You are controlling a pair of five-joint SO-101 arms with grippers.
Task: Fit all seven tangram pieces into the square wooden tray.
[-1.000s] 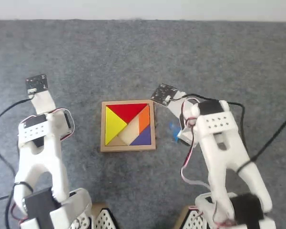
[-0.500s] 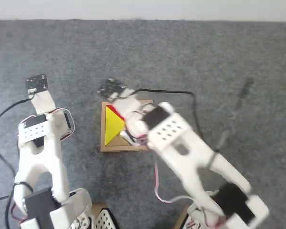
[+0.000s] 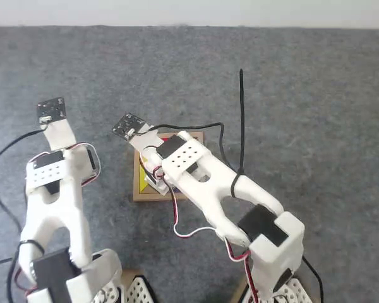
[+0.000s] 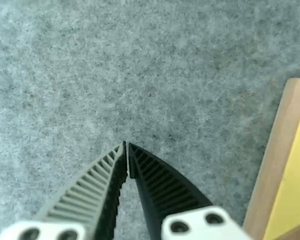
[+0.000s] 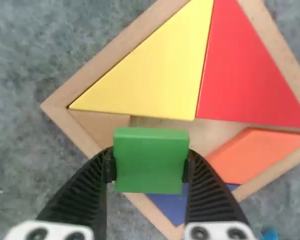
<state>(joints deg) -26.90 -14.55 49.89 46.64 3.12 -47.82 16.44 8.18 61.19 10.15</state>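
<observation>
The square wooden tray (image 5: pixel 55 107) lies on grey carpet and holds a yellow triangle (image 5: pixel 155 80), a red triangle (image 5: pixel 245 85), an orange piece (image 5: pixel 255 152) and a blue piece (image 5: pixel 175 207). My right gripper (image 5: pixel 149 157) is shut on a green square piece (image 5: pixel 150 170), held just above the tray's bare wooden patch beside the yellow triangle. In the high view my right arm (image 3: pixel 183 158) lies across the tray (image 3: pixel 142 194) and hides most of it. My left gripper (image 4: pixel 126 146) is shut with nothing in it, over bare carpet beside the tray's rim (image 4: pixel 272 165).
A black cable (image 3: pixel 241 120) loops up from the right arm over the carpet behind the tray. A small blue bit (image 5: pixel 270 233) lies on the carpet past the tray's corner. Open carpet spreads to the back and right.
My right arm has swung from the tray's right side leftward across it and now hangs over its left part. The left arm has hardly moved.
</observation>
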